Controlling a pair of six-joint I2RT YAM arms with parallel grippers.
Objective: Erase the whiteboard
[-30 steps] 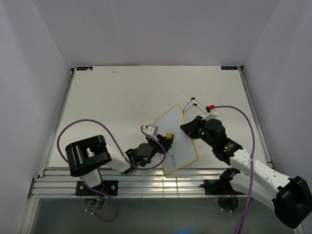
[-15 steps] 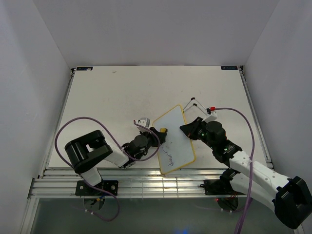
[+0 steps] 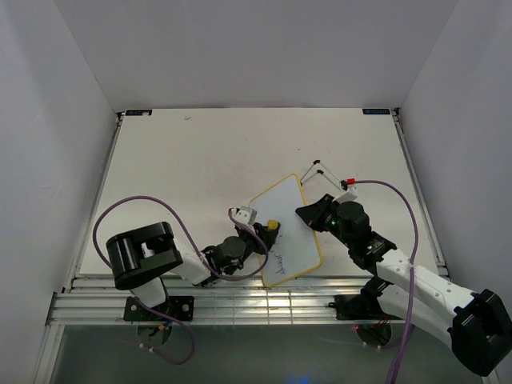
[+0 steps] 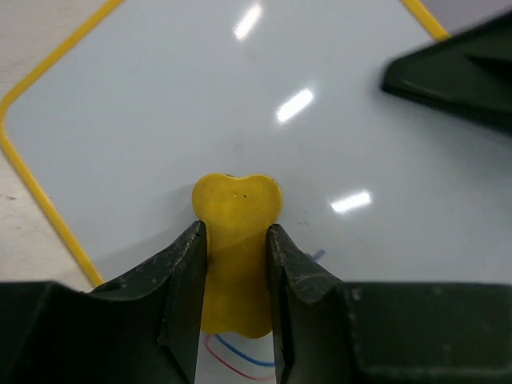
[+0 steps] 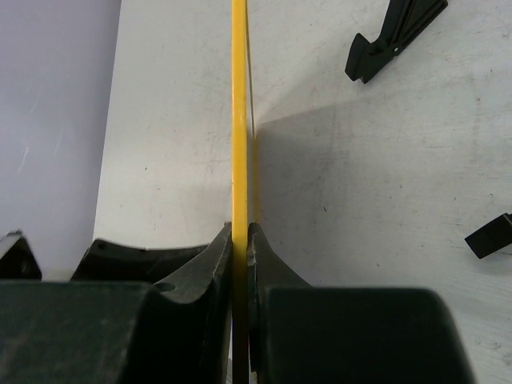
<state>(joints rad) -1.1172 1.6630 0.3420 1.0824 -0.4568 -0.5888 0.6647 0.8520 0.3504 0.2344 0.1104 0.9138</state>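
The whiteboard (image 3: 290, 210) with a thin yellow frame is held tilted near the table's front middle. Handwriting (image 3: 277, 261) shows near its near corner. My left gripper (image 3: 268, 232) is shut on the yellow peanut-shaped eraser (image 3: 274, 225), which is pressed on the board's left part. In the left wrist view the eraser (image 4: 237, 210) sits between the jaws of the left gripper (image 4: 234, 232) on the whiteboard (image 4: 240, 104), with blue and red strokes (image 4: 240, 358) just below it. My right gripper (image 3: 310, 213) is shut on the board's right edge. In the right wrist view the right gripper (image 5: 240, 230) clamps the yellow frame (image 5: 238, 120).
Two black feet (image 5: 396, 36) (image 5: 490, 236) lie on the table beyond the board's right side. A thin black foot (image 3: 317, 170) shows behind the board in the top view. Purple cables loop from both arms near the front rail (image 3: 240, 298).
My left gripper swept the eraser left and back across the board, then returned right and nearer. The board shifted slightly with it. The right gripper kept its hold.
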